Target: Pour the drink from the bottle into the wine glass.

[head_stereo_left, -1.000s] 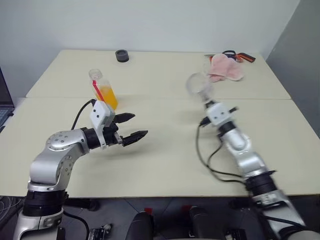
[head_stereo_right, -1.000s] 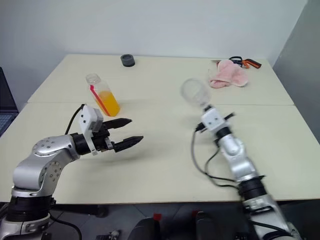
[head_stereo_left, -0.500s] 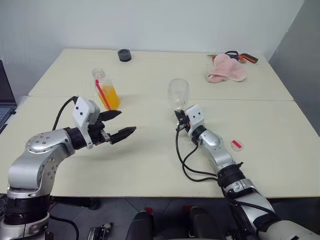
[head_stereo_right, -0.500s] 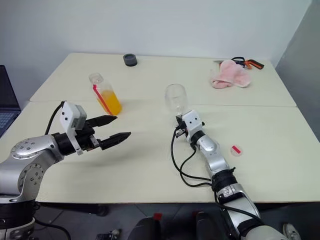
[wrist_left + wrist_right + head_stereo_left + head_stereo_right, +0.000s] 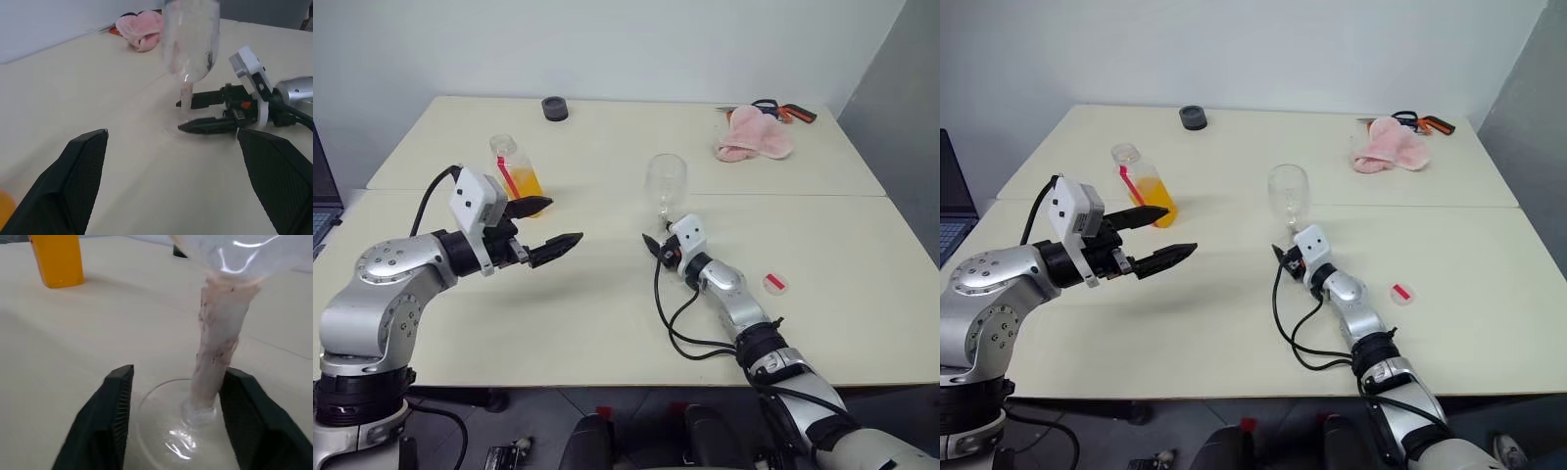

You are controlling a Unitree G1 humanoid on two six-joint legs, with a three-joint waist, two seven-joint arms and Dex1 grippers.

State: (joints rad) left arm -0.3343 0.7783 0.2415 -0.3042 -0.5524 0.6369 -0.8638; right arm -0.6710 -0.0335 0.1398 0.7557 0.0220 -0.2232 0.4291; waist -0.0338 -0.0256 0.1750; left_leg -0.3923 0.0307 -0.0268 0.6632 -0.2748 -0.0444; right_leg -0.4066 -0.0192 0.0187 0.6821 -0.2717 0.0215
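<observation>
The wine glass [image 5: 665,182] stands upright on the desk [image 5: 607,304], its stem between my right fingers [image 5: 116,418], which are spread either side without gripping; one may just brush the stem, though I can't be sure. My left fingers [image 5: 555,249] hang released and wide above the desk, well apart from the glass. Just behind them stands the bottle [image 5: 512,172] with orange drink [image 5: 524,183] in it.

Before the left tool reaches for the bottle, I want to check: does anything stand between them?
Nothing visible does. The left tool hangs open just in front of the bottle, with bare table around it.
</observation>
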